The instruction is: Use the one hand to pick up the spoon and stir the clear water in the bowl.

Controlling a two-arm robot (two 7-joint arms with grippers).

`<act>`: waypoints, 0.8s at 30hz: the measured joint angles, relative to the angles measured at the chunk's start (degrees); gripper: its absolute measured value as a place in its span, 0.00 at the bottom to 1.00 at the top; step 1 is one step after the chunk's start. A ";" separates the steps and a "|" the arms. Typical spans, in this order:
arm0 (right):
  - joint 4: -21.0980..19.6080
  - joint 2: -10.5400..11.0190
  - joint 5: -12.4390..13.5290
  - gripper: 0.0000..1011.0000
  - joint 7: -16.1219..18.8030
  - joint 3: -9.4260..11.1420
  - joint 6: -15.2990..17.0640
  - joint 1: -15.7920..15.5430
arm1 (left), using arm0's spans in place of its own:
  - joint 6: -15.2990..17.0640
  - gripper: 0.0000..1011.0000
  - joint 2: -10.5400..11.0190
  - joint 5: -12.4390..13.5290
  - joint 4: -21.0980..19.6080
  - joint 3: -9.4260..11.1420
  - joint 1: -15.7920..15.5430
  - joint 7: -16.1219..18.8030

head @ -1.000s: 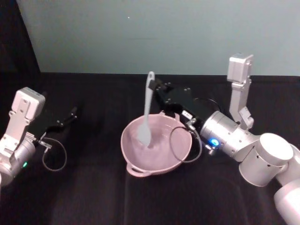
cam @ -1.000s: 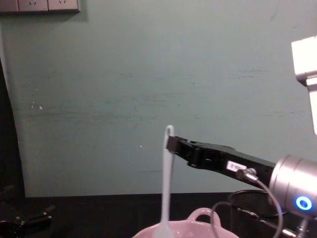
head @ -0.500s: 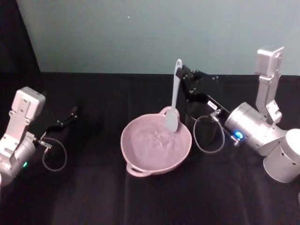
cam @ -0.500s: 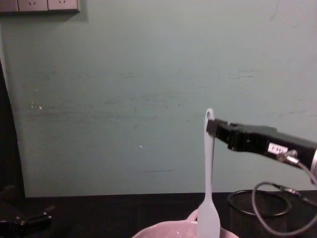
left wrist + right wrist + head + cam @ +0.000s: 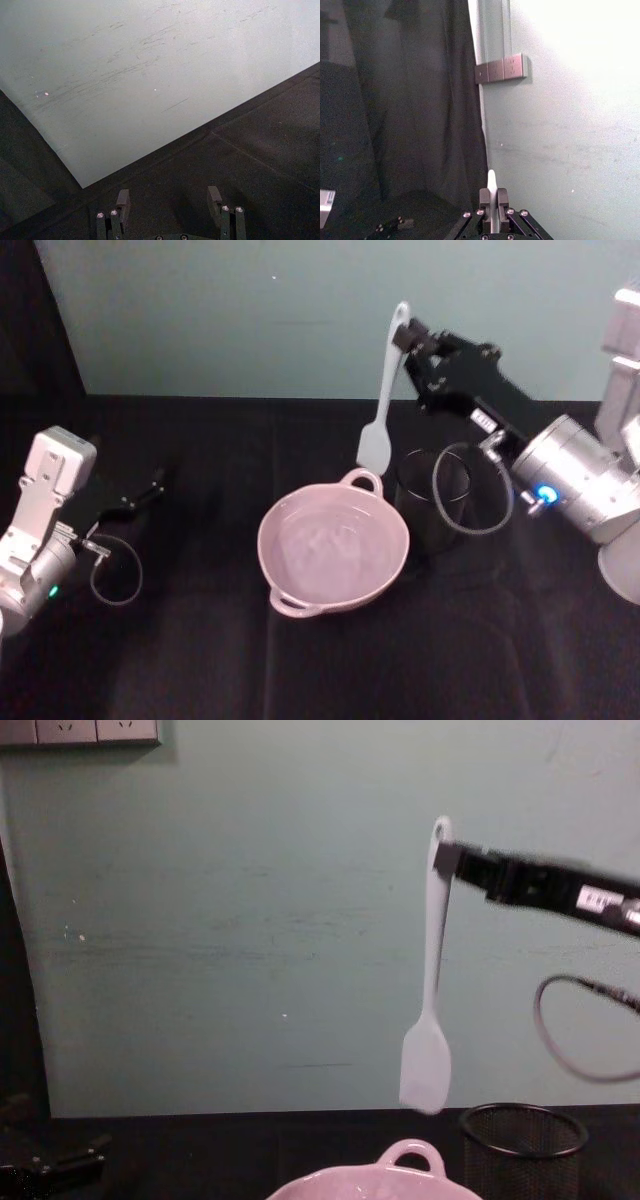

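The white spoon (image 5: 384, 390) hangs upright in the air, its flat paddle (image 5: 425, 1072) clear above the far rim of the pink bowl (image 5: 270, 523). My right gripper (image 5: 404, 337) is shut on the top end of the handle, and the right wrist view shows the white handle tip (image 5: 491, 181) pinched between the fingers. In the chest view the right gripper (image 5: 446, 856) reaches in from the right, high above the bowl's loop handle (image 5: 409, 1154). Clear water lies in the bowl. My left gripper (image 5: 152, 484) rests parked at the left, open and holding nothing.
A black wire-mesh cup (image 5: 430, 502) stands right beside the bowl, under the right arm (image 5: 522, 1148). A cable loop (image 5: 470, 490) hangs from the right arm over the cup. A pale green wall (image 5: 250, 920) backs the black table (image 5: 200, 660).
The right gripper has lifted the spoon out of the bowl, carrying it up, back and to the right. The water still ripples. The left arm has not moved.
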 joint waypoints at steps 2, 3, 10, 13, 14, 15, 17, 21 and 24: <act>-1.07 0.52 0.23 0.09 -0.19 0.66 0.34 0.13 | 0.00 1.00 0.00 0.00 0.00 0.00 0.00 0.00; -1.35 0.69 0.32 0.09 -0.30 0.87 0.49 0.16 | 0.00 1.00 0.00 0.00 0.00 0.00 0.00 0.00; -2.11 2.03 0.83 0.09 -1.56 3.13 1.08 0.24 | 0.00 1.00 0.00 0.00 0.00 0.00 0.00 0.00; -1.47 2.42 0.86 0.09 -1.96 3.88 1.13 0.14 | 0.00 1.00 0.00 0.00 0.00 0.00 0.00 0.00; -1.24 2.47 0.87 0.09 -2.05 4.04 1.13 0.11 | 0.00 1.00 0.00 0.00 0.00 0.00 0.00 0.00; -0.97 2.51 0.87 0.09 -2.10 4.16 1.13 0.06 | 0.00 1.00 0.00 0.00 0.00 0.00 0.00 0.00; -0.21 2.55 0.90 0.09 -2.36 4.46 1.20 -0.09 | 0.00 1.00 0.00 0.00 0.00 0.00 0.00 0.00; 1.45 2.34 0.95 0.09 -2.86 4.68 1.65 -0.50 | 0.00 1.00 0.00 0.00 0.00 0.00 0.00 0.00; 2.20 2.08 1.17 0.09 -2.96 4.73 1.93 -0.76 | 0.00 1.00 0.00 0.00 0.00 0.00 0.00 0.00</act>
